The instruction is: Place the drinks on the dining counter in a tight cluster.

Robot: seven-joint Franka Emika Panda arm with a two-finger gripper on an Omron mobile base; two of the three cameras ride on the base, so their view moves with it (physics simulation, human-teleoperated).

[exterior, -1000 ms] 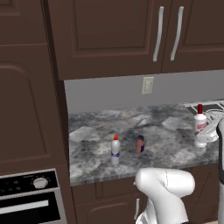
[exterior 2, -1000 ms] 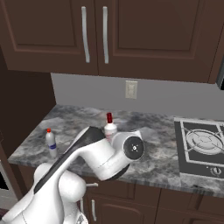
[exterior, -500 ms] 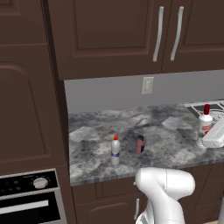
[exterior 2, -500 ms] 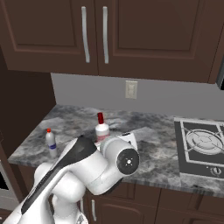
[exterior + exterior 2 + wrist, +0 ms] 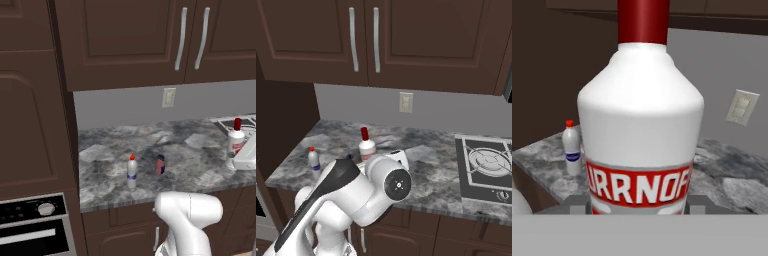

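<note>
My gripper (image 5: 639, 206) is shut on the wide white bottle (image 5: 642, 125) with a red cap, and its fingertips flank the bottle's base. The bottle (image 5: 236, 139) stands upright in the hand above the right part of a grey marbled wall counter (image 5: 105, 150), and it also rises behind my arm (image 5: 366, 146). The clear bottle (image 5: 131, 172) with a red cap and blue label stands near the counter's front edge, also seen from the right (image 5: 314, 160) and from the hand (image 5: 572, 148). A short pinkish-red bottle (image 5: 160, 164) stands just right of it. The dining counter is out of view.
A cooktop (image 5: 486, 160) is set into the wall counter's right end. Dark brown cabinets (image 5: 150, 40) hang above, with an outlet (image 5: 405, 102) on the grey backsplash. An oven (image 5: 35, 225) sits low at the left beside a tall cabinet wall. My own arm (image 5: 356, 190) blocks the counter's front.
The white bottle has come back toward the base with the hand, and my arm's elbow has swung across the right base view. The two other bottles have not moved.
</note>
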